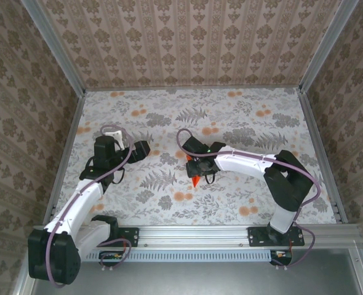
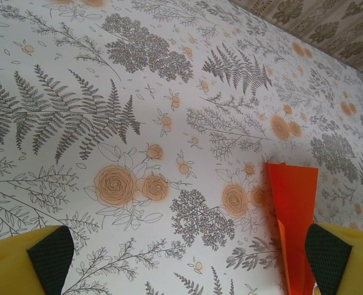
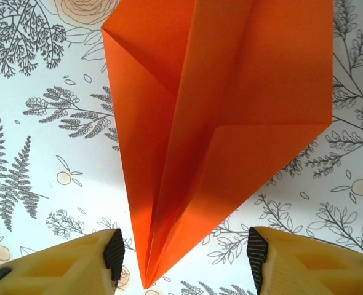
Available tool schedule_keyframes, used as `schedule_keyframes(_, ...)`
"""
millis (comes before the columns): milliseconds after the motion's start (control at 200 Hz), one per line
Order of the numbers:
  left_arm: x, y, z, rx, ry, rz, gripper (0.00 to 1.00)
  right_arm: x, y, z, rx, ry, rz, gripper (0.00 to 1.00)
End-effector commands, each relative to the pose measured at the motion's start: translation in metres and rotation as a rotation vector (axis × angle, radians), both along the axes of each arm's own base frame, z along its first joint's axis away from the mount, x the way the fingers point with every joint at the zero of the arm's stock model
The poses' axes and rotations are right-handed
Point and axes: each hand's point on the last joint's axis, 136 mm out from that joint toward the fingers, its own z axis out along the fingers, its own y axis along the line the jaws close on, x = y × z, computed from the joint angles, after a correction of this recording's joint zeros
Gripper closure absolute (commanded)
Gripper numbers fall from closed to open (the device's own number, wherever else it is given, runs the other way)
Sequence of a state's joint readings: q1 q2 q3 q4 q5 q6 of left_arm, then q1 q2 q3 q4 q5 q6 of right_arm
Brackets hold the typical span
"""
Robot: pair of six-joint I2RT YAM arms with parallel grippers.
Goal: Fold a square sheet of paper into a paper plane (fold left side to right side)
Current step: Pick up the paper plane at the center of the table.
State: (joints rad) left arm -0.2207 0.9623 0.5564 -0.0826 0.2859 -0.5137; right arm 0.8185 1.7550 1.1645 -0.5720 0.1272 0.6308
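Hovering the right pincer (image 3: 181, 261) low over the orange paper (image 3: 218, 123), with jaws apart and straddling its pointed tip without clamping, probably lining up to catch the loose flap along the centre crease. Leaving the paper lying flat near the middle of the counter (image 1: 243, 203), creased to a narrow dart. Holding the left pincer (image 2: 181, 264) spread wide nearby, seemingly clear yet ready to pin an edge.

The table (image 1: 243, 123) is closed in by walls (image 1: 187, 43) at the back and both sides; entry is offered from above. Open surface is seen across the far half and right side. The centre is blocked by the right gripper (image 1: 201, 165), over the paper (image 1: 195, 180), whose tip is flanked by parted fingers with gaps both sides. The left gripper (image 1: 139, 149), spread wide, is placed near; a lane is seen between them.
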Motion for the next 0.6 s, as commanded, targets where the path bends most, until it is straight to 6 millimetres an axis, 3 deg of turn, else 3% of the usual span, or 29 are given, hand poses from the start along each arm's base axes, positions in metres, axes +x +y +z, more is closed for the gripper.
schedule_keyframes(0,-0.003,0.001,-0.005,-0.008,0.025,-0.001,0.0,0.004,0.011,-0.005,0.016,0.012,-0.001,0.45)
schedule_keyframes(245,-0.004,0.001,-0.004,-0.011,0.025,0.0,0.0,0.008,0.013,-0.018,-0.004,0.025,-0.015,0.52)
schedule_keyframes(595,-0.004,0.003,-0.002,-0.008,0.023,0.003,0.0,0.013,0.006,-0.024,-0.01,0.036,-0.043,0.78)
